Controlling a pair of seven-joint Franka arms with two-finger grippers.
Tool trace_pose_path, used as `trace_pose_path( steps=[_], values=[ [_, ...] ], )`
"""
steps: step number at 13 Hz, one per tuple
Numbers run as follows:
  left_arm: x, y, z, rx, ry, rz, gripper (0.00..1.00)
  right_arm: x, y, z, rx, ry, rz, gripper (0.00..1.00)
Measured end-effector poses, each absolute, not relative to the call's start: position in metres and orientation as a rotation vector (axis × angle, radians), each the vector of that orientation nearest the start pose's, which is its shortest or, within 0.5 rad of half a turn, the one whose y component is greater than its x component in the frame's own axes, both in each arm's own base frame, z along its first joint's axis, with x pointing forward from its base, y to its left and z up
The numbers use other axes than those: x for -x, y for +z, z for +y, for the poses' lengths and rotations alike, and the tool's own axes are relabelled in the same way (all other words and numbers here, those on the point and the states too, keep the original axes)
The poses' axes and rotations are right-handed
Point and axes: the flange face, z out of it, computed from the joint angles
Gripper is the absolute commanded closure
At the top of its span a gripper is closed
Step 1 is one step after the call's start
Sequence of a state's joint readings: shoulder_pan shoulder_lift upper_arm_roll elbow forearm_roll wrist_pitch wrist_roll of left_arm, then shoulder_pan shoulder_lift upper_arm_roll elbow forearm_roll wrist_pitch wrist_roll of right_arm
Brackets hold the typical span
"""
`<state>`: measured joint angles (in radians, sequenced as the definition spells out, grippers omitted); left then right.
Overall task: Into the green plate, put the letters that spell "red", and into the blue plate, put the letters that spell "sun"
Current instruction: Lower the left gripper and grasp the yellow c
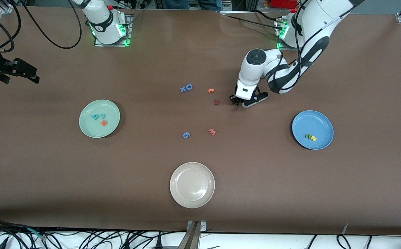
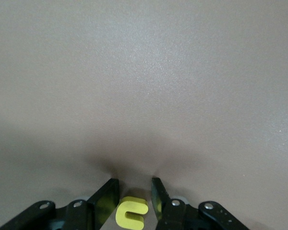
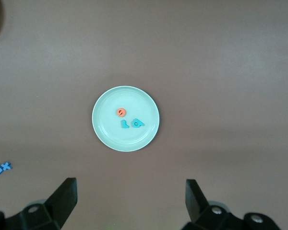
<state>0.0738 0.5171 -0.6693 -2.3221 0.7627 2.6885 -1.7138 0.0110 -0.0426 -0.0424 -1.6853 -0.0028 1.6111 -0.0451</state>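
Left gripper (image 2: pixel 135 201) down at the table, fingers flanking yellow "n" (image 2: pixel 131 213), grip uncertain; green plate (image 1: pixel 87 128) with three letters, blue plate (image 1: pixel 321 121) with two.

Brown table (image 1: pixel 83 173). The mint-green plate (image 1: pixel 89 129) holds two teal letters (image 1: pixel 98 116) and an orange one (image 1: pixel 103 122). The blue plate (image 1: pixel 321 122) holds a green letter (image 1: pixel 307 136) and a yellow one (image 1: pixel 313 138). Plain cream plate (image 1: pixel 192 185); another yellow letter (image 2: pixel 131 213) between black fingers (image 2: pixel 105 201).

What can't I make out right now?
- Yellow letter: front view, hidden under left gripper; left wrist view, cut by edge.
- Letters on blue plate, dark red letter: front view, too small to read.
- Right gripper, waiting open-jawed at its table end: front view's edge cuts its arm.
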Motion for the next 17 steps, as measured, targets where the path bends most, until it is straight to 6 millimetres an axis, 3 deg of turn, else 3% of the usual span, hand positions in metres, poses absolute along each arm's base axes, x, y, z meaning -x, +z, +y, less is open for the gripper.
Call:
trace_pose_path(
  steps=[13, 17],
  values=[
    [-0.386, 0.167, -0.329, 3.078, -0.053, -0.802, 0.50, -0.542, 0.597, -0.018, 3.141, 0.050, -0.022, 0.00],
    [-0.386, 0.168, -0.330, 3.079, -0.055, -0.806, 0.61, -0.542, 0.597, -0.018, 3.141, 0.050, -0.022, 0.00]
  ],
)
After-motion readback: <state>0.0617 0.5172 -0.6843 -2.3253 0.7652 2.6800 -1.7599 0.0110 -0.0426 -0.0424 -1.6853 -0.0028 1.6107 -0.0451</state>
